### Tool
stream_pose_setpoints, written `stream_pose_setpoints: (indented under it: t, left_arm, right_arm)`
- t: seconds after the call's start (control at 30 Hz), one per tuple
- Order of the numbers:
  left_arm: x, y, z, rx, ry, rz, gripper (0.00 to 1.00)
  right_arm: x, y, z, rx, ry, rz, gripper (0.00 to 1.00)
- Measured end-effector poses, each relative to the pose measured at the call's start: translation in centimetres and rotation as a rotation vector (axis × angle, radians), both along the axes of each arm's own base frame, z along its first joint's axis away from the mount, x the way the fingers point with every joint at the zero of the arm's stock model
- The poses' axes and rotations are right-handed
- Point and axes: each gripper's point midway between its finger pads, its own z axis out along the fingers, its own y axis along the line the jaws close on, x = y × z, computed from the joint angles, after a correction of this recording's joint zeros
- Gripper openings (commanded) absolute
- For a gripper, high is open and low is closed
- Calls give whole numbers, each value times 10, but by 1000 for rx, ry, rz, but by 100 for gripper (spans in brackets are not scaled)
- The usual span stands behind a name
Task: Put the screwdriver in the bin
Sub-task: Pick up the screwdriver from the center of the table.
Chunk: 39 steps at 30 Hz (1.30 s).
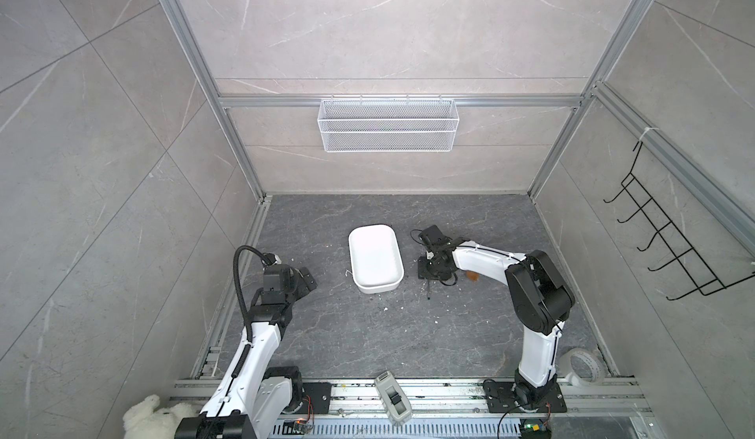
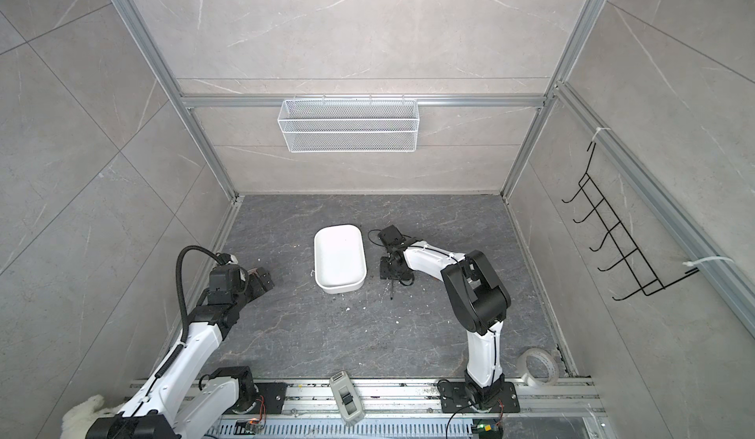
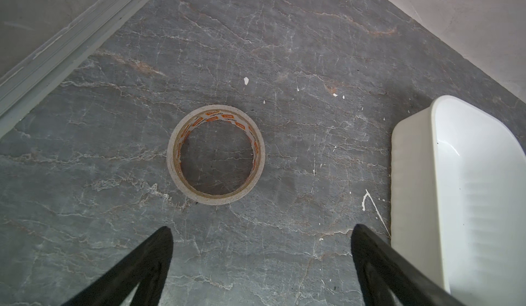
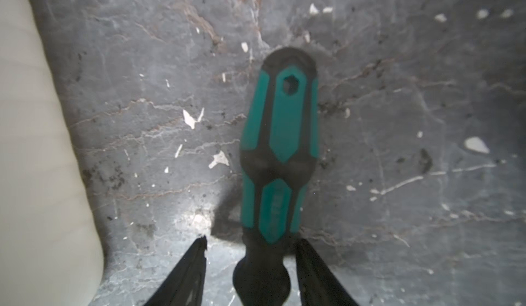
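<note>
Two grippers over a dark marbled floor [image 1: 367, 335] — the right gripper [image 1: 427, 279] straddles the screwdriver [image 1: 428, 292], which lies just beside the bin [image 1: 376, 288].

In both top views the screwdriver lies on the floor at the bin's right side, outside it, with only its thin shaft showing from under the right gripper. The left gripper [image 1: 305, 282] hangs well apart on the bin's other side. Left wrist view: its jaws stand wide with nothing between them, above a roll of tape [image 3: 259, 153] lying flat, and the bin's wall is at the edge. Right wrist view: the green-and-black handle lies between the right gripper's fingers [image 4: 196, 262]. They stand narrow at its neck but not closed — bare floor shows between one finger and the handle.
</note>
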Motion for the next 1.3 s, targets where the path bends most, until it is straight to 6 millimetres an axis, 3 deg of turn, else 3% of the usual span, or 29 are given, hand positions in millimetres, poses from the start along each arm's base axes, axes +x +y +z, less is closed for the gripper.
stream_pose_setpoints:
  t: [0.23, 0.37, 0.5, 0.77, 0.93, 1.0, 1.13, 1.3]
  left_arm:
    - [-3, 5, -1, 10, 7, 31, 100]
    - [-6, 12, -1, 16, 13, 80, 100]
    - [-8, 16, -2, 20, 17, 109, 100]
    - [-9, 17, -10, 18, 48, 118, 99]
    - [-8, 14, -10, 8, 48, 108, 84]
    - [-8, 13, -10, 3, 44, 102, 77]
    - [-6, 12, -5, -2, 24, 96, 76]
    - [-5, 12, -5, -3, 20, 95, 77]
  right_arm:
    - [0, -1, 0, -5, -2, 2, 46]
    - [0, -2, -2, -13, -5, 7, 23]
    - [0, -3, -1, -19, -11, 8, 15]
    - [-10, -14, 0, -60, -10, 17, 12]
    - [-14, -20, 4, -88, -10, 31, 7]
    - [-16, -22, 11, -95, -18, 39, 6]
    - [-17, -18, 39, -150, -78, 79, 8]
    - [-11, 39, 103, -155, -254, 203, 9]
